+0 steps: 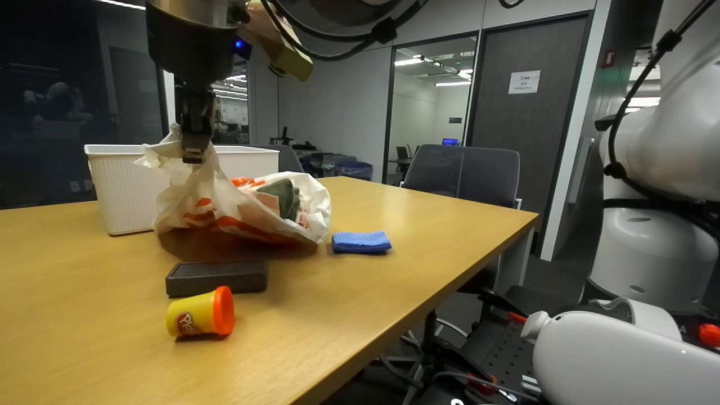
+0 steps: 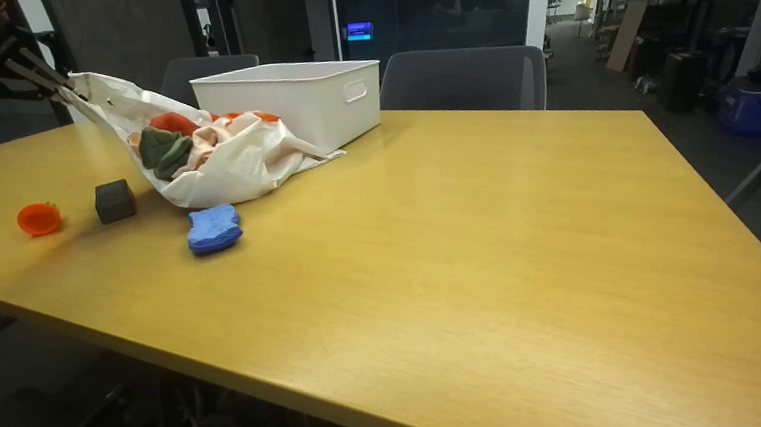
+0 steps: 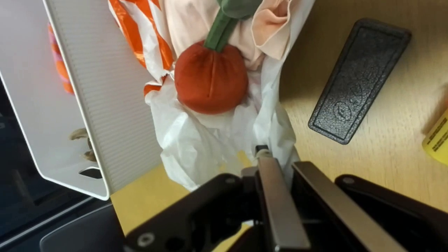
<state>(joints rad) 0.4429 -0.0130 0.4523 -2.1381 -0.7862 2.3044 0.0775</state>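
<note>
The step in hand looks to be holding up the bag [image 2: 256, 170] by its edge. To do that well, any pull should be slow and even: the plastic seems thin, and a jerk could tear it or slip it loose. The plush [image 3: 211, 84] and fabric [image 3: 192, 28] lie exposed in the bag, so letting that side tip low may spill them. The bin [image 2: 328, 116] is close enough for the bag to drag against it; whether they touch, I cannot tell.

The pincer [image 2: 72, 92] is narrow, with the bag's raised edge pinched in it. In an exterior view the bag slopes from there down and right onto the counter [image 2: 495, 230], on the near side of the bin, with the block [image 2: 114, 201] and tub [image 2: 39, 219] to its left and the cloth [image 2: 214, 229] just on its near side.
</note>
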